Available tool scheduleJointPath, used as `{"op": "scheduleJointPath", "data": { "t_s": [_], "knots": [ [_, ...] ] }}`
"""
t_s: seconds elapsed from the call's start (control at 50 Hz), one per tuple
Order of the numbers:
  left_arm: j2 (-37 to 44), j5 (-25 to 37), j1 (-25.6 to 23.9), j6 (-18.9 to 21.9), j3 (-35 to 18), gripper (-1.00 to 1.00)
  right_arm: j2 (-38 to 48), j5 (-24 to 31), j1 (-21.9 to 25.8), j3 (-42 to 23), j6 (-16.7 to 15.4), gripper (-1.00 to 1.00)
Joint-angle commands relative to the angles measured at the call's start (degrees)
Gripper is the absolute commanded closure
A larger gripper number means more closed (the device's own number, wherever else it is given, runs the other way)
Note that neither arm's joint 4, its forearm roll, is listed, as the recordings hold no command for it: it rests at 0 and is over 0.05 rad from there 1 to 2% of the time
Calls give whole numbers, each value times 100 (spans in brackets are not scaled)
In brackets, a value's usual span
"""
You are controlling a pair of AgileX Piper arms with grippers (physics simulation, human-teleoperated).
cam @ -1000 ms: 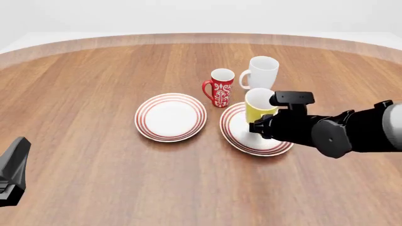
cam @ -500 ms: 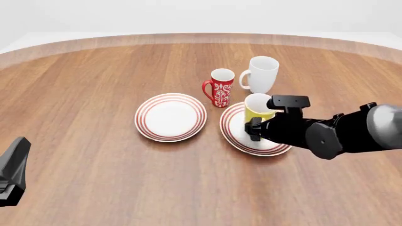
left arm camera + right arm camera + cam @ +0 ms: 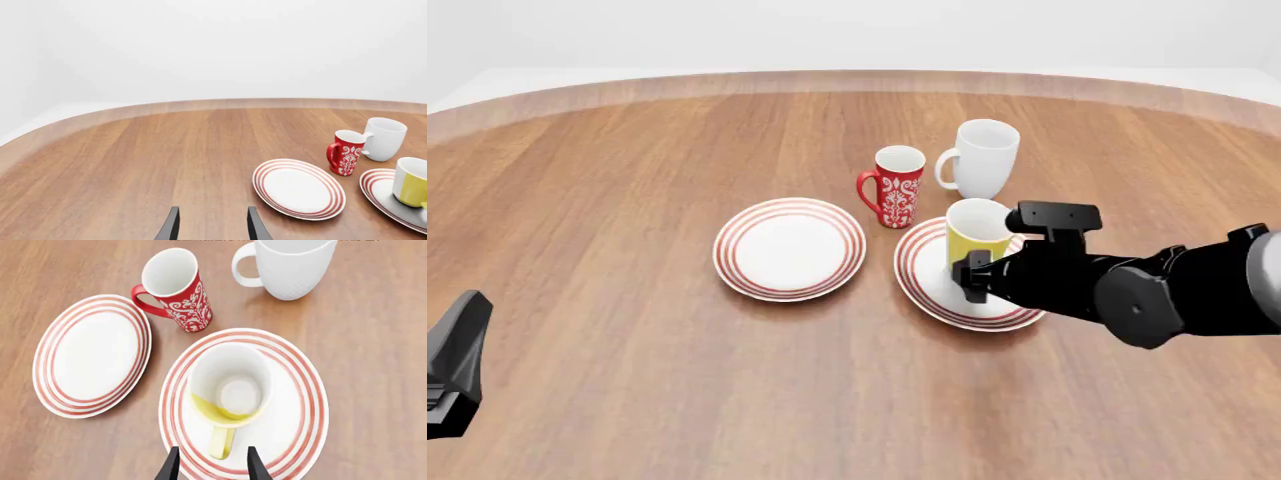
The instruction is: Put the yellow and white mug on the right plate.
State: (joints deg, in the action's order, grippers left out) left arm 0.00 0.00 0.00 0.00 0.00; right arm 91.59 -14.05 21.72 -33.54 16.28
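Left gripper (image 3: 212, 227): we see its fingers parted over bare table (image 3: 627, 200), holding nothing; in the front view only a dark corner of it shows at the left edge.
Left plate (image 3: 790, 248): lies flat, just beside the right plate (image 3: 932, 283).
Red patterned mug (image 3: 894, 187): stands upright behind the gap between the two plates.
White mug (image 3: 981, 158): upright, just right of the red one.
Yellow and white mug (image 3: 974, 230): stands upright on the right plate, its handle pointing toward the right gripper (image 3: 212, 467).
Right gripper: fingers spread either side of the handle, apparently not touching it.
Change: we note that half a second ago the arm hid more of the mug; it has drawn back slightly.
Hidden: the arm covers the plate's right rim.
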Motion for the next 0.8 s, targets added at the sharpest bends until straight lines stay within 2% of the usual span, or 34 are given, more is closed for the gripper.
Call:
{"op": "scheduleJointPath", "data": {
  "t_s": [0.02, 0.08, 0.12, 0.14, 0.36, 0.6, 0.62, 0.66, 0.76, 0.8],
  "knots": [
    [0, 0, 0, 0, 0, -100, -668, 276, 2, 294, 60, -100],
    [0, 0, 0, 0, 0, -100, -1019, 557, 24, 308, 70, -100],
    [0, 0, 0, 0, 0, -100, -1024, 497, 85, 346, 88, -100],
    [0, 0, 0, 0, 0, -100, -1230, 740, 130, 266, 97, -100],
    [0, 0, 0, 0, 0, -100, -1776, 1007, 297, 427, 198, -100],
    [0, 0, 0, 0, 0, -100, -2607, 1658, 334, 369, 136, -100],
    [0, 0, 0, 0, 0, -100, -2722, 1841, 338, 277, 139, -100],
    [0, 0, 0, 0, 0, -100, -2774, 1817, 341, 333, 136, -100],
    [0, 0, 0, 0, 0, -100, -3253, 2390, 311, 95, 77, -100],
    [0, 0, 0, 0, 0, -100, -3320, 2342, 298, 177, 58, -100]
  ]
}}
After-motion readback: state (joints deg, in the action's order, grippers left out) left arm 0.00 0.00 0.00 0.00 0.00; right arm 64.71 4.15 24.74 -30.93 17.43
